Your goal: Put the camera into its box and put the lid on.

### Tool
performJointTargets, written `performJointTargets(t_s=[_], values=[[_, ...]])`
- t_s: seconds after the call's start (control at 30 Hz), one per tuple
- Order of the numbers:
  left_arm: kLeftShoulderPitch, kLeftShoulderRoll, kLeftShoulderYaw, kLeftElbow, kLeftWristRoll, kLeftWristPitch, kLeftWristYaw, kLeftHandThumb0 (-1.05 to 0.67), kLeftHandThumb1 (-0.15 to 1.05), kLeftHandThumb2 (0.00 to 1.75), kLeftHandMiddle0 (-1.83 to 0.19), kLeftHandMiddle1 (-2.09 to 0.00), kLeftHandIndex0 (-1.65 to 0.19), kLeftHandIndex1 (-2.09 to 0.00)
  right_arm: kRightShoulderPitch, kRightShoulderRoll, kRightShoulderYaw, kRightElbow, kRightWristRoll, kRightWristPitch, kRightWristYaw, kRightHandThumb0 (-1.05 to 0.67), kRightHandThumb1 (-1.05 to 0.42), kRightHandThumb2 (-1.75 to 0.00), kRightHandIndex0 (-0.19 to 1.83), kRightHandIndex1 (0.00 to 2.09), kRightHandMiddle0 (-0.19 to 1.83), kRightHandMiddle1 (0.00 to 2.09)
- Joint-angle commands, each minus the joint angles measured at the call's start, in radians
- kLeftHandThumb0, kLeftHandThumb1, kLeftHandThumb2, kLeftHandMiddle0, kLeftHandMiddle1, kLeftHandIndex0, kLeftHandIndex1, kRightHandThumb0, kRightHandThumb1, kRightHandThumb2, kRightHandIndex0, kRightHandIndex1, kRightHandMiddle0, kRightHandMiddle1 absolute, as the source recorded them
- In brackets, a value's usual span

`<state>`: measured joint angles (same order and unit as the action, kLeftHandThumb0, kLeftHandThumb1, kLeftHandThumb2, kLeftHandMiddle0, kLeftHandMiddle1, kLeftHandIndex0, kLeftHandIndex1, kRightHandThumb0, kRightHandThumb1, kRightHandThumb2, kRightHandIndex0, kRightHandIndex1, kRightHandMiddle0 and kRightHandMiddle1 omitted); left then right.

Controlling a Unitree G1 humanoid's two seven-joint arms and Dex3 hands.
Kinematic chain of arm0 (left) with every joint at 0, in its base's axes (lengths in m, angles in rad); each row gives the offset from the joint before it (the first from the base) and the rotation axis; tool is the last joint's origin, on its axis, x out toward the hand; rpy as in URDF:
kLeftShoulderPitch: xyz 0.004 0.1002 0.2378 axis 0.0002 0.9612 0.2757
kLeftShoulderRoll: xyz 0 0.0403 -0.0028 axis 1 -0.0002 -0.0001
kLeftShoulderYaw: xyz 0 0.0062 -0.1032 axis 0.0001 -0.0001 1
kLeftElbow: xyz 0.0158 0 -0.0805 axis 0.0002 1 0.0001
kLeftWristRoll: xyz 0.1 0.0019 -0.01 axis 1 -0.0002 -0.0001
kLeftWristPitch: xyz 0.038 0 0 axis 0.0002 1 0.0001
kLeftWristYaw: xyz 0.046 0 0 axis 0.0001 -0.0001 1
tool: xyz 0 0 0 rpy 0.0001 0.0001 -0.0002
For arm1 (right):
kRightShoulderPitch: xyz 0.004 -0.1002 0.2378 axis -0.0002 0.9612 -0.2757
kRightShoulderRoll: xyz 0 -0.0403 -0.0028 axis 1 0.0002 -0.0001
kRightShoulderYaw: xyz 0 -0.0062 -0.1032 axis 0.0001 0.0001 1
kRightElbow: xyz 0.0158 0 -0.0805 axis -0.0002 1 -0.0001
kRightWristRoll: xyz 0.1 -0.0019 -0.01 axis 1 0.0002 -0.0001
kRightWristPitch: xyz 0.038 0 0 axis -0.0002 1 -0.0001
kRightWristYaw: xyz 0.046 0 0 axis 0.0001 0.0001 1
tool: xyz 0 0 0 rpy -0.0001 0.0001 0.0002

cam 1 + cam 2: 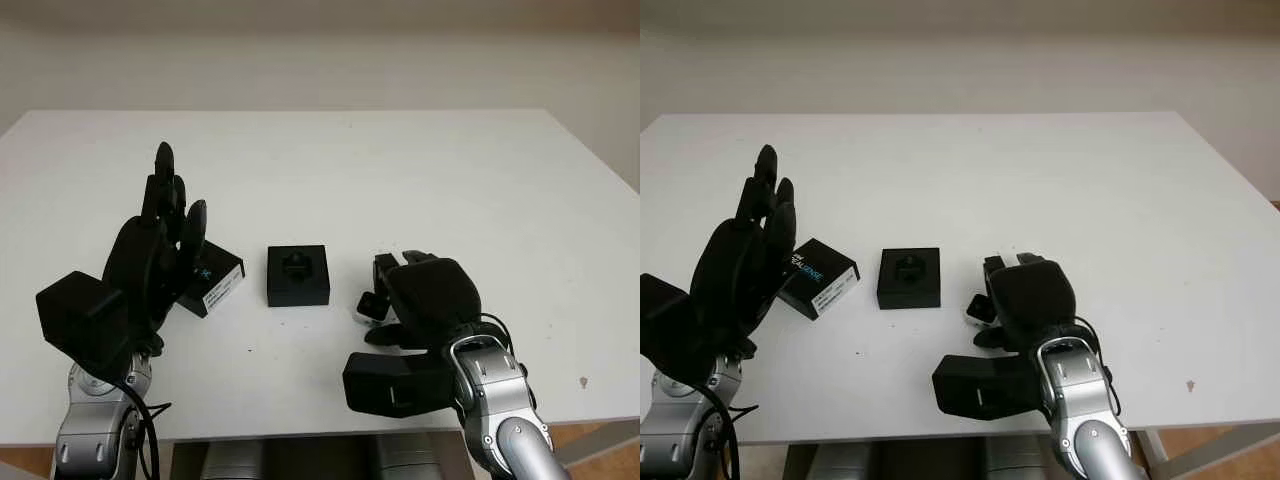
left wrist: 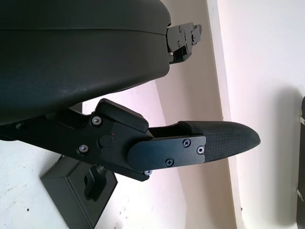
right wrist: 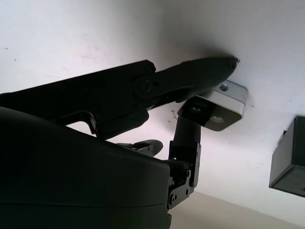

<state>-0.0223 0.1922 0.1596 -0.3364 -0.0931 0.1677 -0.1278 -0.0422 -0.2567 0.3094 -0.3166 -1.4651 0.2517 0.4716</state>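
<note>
Right robot hand [image 1: 1015, 295] grips camera [image 3: 214, 107]; lid [image 1: 818, 277] label unreadable

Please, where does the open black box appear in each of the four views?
Left eye view: box at table centre, right of the labelled lid.
Right eye view: the same spot.
Left wrist view: past the left hand.
Right wrist view: beyond the silver camera.
Shared landmark: the white table.

From my seat I see a white table [image 1: 420, 170] with the open black box, the labelled lid, the camera, my hands and a few dark specks; pale bare wall [image 1: 320, 55] behind it; soft even light.
</note>
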Motion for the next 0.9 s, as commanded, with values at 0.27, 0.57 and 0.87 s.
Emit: performJointTargets(t_s=[0.27,0.57,0.87], values=[[0.006,-0.004,-0.006,-0.024,0.003,-0.004,0.008,-0.85,1.05,0.55,0.19,0.00,0.19,0.00,0.003,-0.028,0.006,0.032,0.062,-0.010,-0.078,-0.57,-1.04,-0.07,0.50,0.11,0.28,1.61],[0.006,-0.005,-0.009,-0.026,-0.001,0.007,0.007,-0.85,1.05,0.55,0.19,0.00,0.19,0.00,0.005,-0.037,-0.002,0.059,0.178,-0.039,-0.186,-0.49,-1.05,-0.14,0.53,0.10,0.28,1.51],[0.007,-0.009,-0.006,-0.017,-0.008,0.000,0.007,-0.83,1.05,0.55,0.19,0.00,0.19,0.00,-0.016,-0.086,-0.061,0.118,0.426,-0.181,-0.382,-0.41,-1.05,-0.12,0.57,0.10,0.36,1.34]])
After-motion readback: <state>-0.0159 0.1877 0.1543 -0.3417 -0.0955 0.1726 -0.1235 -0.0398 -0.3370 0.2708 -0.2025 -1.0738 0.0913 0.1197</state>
